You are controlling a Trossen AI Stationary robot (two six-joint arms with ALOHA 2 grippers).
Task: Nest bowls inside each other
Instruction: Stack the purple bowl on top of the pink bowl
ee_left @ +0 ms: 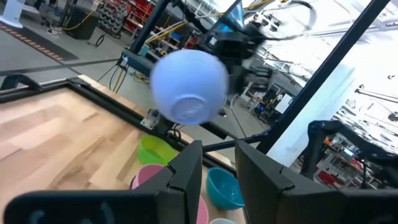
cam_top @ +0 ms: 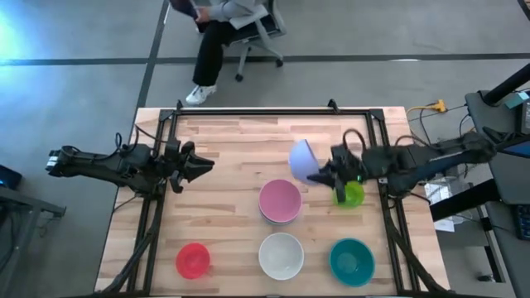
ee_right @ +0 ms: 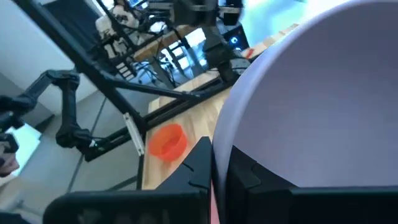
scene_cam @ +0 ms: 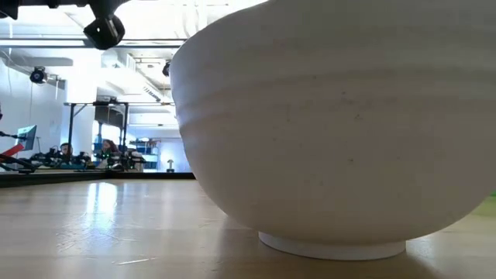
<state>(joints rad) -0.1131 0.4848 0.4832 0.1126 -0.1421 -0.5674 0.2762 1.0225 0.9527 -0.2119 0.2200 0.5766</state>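
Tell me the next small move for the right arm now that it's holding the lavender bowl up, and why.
Probably carry the lavender bowl over the pink bowl and level it, opening up, before lowering. The right gripper holds it by the rim, tilted on its side above the table, just up and right of the pink bowl, which sits open and uncovered. The left gripper waits at the table's left.

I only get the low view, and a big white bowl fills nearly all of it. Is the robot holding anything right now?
Observer: Yes. The right gripper holds a lavender bowl, tipped on its side, above the table.
Visitor: Where might it go?
Observer: Perhaps into the pink bowl, the nearest one, standing upright mid-table.
Visitor: And the other arm?
Observer: The left gripper waits empty at the table's left side.
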